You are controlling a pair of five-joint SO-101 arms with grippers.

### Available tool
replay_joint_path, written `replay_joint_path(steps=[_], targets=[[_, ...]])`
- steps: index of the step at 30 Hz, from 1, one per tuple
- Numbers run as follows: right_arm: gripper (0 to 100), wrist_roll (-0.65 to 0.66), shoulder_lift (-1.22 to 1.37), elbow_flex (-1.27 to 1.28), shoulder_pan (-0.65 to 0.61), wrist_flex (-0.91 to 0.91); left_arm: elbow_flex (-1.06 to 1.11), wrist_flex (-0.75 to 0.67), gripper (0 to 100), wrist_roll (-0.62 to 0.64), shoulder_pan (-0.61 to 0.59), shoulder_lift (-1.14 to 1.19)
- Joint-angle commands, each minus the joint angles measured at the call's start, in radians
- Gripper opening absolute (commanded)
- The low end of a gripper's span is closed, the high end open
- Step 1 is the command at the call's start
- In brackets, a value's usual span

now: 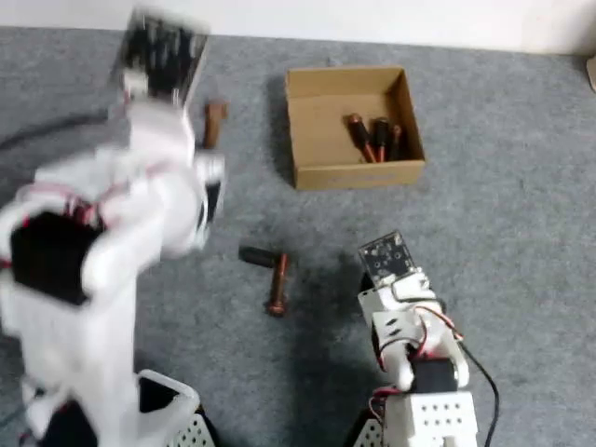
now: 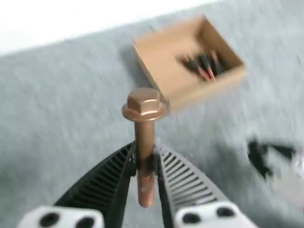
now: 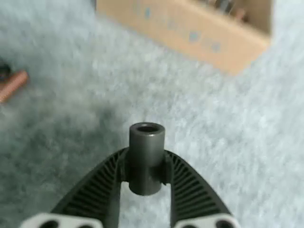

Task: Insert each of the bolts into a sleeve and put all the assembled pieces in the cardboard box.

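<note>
1. The left tool [image 2: 146, 156] is closed tight on the shank of a copper bolt [image 2: 144, 107], and the bolt's hex head stands clear beyond the fingertips. In the high view this pair sits at the upper left of the frame.
2. The right tool [image 3: 146, 161] is clamped around a dark sleeve [image 3: 147, 140] with its open bore facing outward. This arm stands at the lower right of the high view.
3. The two held parts are well apart, and the bolt is not yet in the sleeve.
4. The cardboard box [image 1: 358, 174] lies at upper centre of the high view. Three assembled pieces [image 1: 374, 138] rest toward its right side.
5. A loose bolt [image 1: 277, 285] and a loose sleeve [image 1: 256, 255] lie mid-frame, just beside each other. I cannot tell whether they touch.
6. By my judgement three sets are done and two remain. The held pair needs joining and boxing, then the loose pair.
7. The surface [image 1: 503, 233] is grey and felt-like. A pale wall [image 1: 372, 19] runs along the top edge.
</note>
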Motion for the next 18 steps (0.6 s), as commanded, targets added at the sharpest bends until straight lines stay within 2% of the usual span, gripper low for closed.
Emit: replay_joint_path(steps=[1,4,7,11,18], targets=[[0.5,-0.015,-0.097,-0.018,-0.150,0.079,0.464,-0.189,1,-0.005,0.113,-0.274],[0.5,-0.015,-0.051,-0.035,-0.278,0.036,0.819,-0.456,1,-0.002,0.183,-0.423],[0.5,-0.069,-0.079,-0.042,-0.334,0.005,1.061,-0.727,1,-0.002,0.199,-0.492],[0.5,-0.181,-0.111,-0.082,-0.335,-0.007,1.171,-1.010,1,-0.002,0.200,-0.519],[0.5,-0.190,-0.108,-0.171,-0.384,-0.007,1.365,-1.485,1,0.000,0.197,-0.526]])
